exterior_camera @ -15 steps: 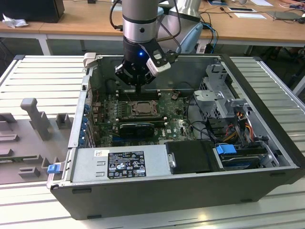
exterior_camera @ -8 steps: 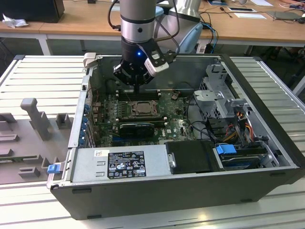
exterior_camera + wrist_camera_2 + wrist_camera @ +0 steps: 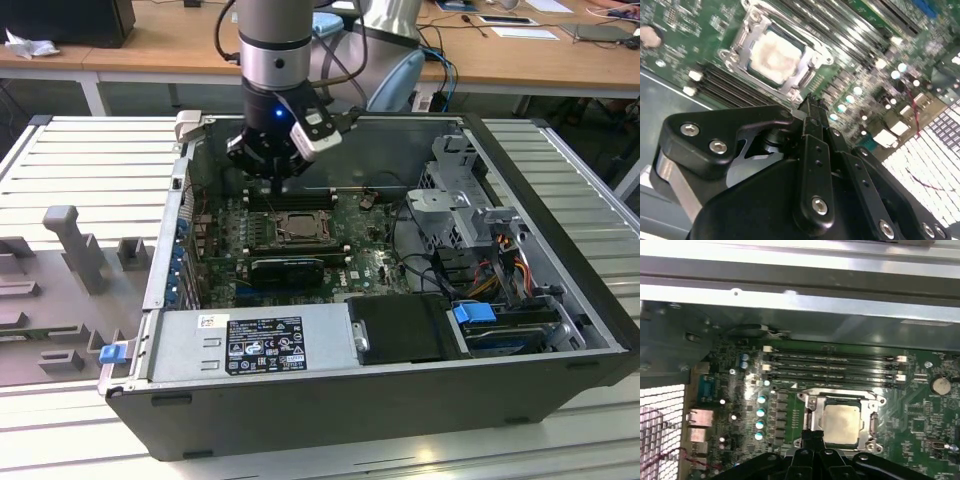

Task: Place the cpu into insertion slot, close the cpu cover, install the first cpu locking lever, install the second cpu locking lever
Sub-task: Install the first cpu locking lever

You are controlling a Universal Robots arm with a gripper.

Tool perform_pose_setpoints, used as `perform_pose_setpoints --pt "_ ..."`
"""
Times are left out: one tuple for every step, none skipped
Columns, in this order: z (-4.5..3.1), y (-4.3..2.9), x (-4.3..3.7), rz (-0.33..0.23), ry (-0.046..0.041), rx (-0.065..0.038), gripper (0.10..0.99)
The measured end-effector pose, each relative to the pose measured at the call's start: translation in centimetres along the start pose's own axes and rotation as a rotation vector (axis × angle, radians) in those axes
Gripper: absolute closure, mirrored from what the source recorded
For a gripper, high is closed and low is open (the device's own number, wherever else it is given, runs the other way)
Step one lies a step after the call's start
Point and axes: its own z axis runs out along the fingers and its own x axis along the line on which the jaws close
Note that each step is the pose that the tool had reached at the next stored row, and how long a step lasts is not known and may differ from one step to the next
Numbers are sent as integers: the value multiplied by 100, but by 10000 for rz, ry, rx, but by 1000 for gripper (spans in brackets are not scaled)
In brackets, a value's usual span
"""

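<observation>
The cpu [image 3: 842, 422] lies flat in the insertion slot [image 3: 300, 226] on the green board, its pale face [image 3: 774, 54] showing. The silvery cpu cover [image 3: 812, 407] lies down around it as a frame [image 3: 742, 55]. My black gripper [image 3: 815, 439] hangs just above the board beside one edge of the socket, fingertips together and nothing between them [image 3: 810, 102]. In the exterior view the gripper [image 3: 280, 180] sits over the far side of the socket, inside the open computer case. I cannot tell how the locking levers stand.
Long black memory slots [image 3: 835, 365] run beside the socket, toward the case wall [image 3: 800, 315]. A power supply [image 3: 260, 345] fills the case's near side. A drive cage [image 3: 460, 190] and cables [image 3: 490, 270] stand at the exterior view's right. A white and blue robot arm is behind.
</observation>
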Motion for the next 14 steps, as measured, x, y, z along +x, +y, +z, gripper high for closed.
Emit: perform_pose_setpoints --pt "3 3 39 -1 -1 -6 980" --pt "7 7 79 1 -2 -8 980" --pt "11 11 109 6 -3 -8 980" --pt "17 19 148 18 -4 -10 980" --pt "21 24 174 29 -4 -10 980" --pt "27 30 204 36 -3 -8 980" --pt "33 37 236 40 -3 -8 980" --pt "39 46 273 42 -3 -8 980" --pt "44 56 310 42 -4 -9 980" --pt "58 99 367 44 -4 -9 980" --pt "74 149 369 45 -3 -8 980" --pt "82 180 366 43 -3 -8 980" --pt "87 217 363 43 -4 -9 980" --pt "91 242 362 44 -4 -9 980"
